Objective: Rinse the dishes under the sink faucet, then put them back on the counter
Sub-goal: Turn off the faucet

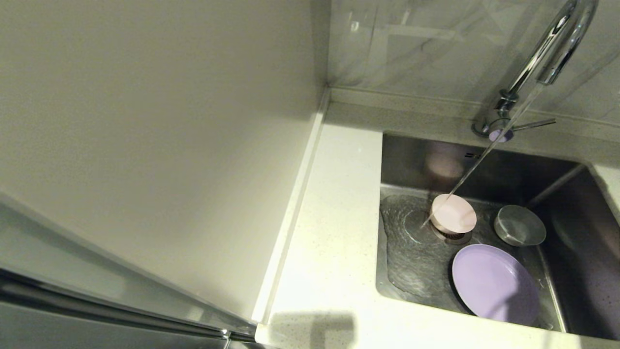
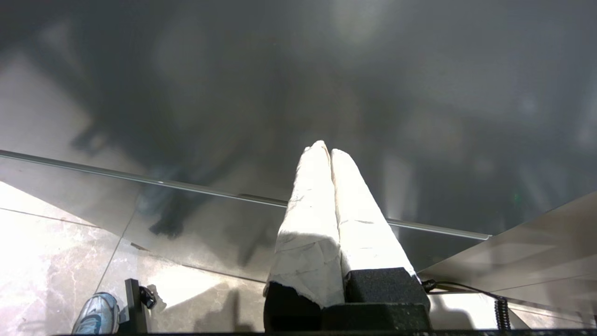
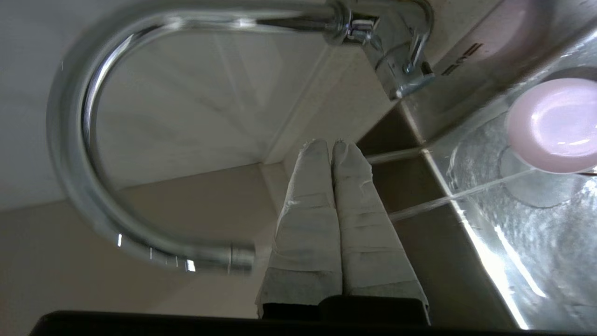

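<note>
While water hits the sink floor beside the pink bowl (image 1: 454, 214), both the left gripper (image 2: 329, 150) and right gripper (image 3: 332, 143) are closed, empty.

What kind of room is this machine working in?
Most likely a home kitchen: a rectangular stainless-steel sink set in a white speckled counter, a chrome gooseneck faucet running water, and a lilac-purple round plate lying in the basin.
</note>
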Motion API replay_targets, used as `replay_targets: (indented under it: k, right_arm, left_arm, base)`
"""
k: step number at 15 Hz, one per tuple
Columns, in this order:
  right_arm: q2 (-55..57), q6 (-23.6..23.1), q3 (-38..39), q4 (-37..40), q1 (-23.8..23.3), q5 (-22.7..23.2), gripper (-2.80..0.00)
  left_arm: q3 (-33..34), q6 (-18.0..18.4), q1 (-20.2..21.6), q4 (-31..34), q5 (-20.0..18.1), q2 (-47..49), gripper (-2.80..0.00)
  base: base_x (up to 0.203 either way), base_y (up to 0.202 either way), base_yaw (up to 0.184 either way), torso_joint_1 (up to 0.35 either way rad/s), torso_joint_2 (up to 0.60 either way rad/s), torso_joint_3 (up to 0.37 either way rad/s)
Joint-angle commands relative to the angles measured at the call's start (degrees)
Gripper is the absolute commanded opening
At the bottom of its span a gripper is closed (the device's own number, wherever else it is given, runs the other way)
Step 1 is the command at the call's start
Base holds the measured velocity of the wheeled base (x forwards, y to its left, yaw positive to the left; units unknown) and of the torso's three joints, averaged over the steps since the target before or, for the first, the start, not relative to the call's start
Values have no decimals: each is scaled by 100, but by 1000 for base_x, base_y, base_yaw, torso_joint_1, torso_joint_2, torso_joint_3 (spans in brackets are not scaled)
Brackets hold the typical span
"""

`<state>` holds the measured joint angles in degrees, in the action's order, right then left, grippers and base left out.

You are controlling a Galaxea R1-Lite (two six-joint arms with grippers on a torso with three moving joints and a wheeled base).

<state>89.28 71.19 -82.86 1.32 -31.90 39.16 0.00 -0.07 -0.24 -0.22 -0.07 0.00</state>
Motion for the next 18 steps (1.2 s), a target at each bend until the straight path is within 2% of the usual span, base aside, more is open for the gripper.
replay_targets:
  k: [1, 3, 6, 8, 11, 13, 15, 18]
  right_arm:
    - [718, 216, -135, -254, -241, 379, -280]
    - [1015, 387, -120, -457, -392, 966, -280]
    - [1225, 344, -82, -492, -413, 1122, -280]
    - [1283, 55, -71, -493, -404, 1340, -280]
    - [1365, -604, -13, -501, -396, 1420, -280]
    - [1408, -1140, 134, -535, -395, 1841, -280]
    - [1495, -1294, 373, -1160, -402, 2141, -280]
    - [1527, -1292, 1004, -2546, -401, 2463, -280]
  left_arm:
    - [18, -1, -1, -4, -1, 0, -280]
    - [18, -1, 6, -4, -1, 0, -280]
    - [18, -1, 4, -4, -1, 0, -280]
    - [17, -1, -2, -4, -1, 0, -280]
    - [17, -1, 2, -4, -1, 0, -280]
    - [18, -1, -2, -12, -1, 0, -280]
    - [18, -1, 0, -4, -1, 0, -280]
    - [18, -1, 0, -4, -1, 0, -280]
  base:
    - [0, 0, 0, 0, 0, 0]
    - [0, 0, 0, 0, 0, 0]
    - [0, 0, 0, 0, 0, 0]
    - [0, 0, 0, 0, 0, 0]
    - [0, 0, 0, 0, 0, 0]
    - [0, 0, 0, 0, 0, 0]
    - [0, 0, 0, 0, 0, 0]
    - [0, 0, 0, 0, 0, 0]
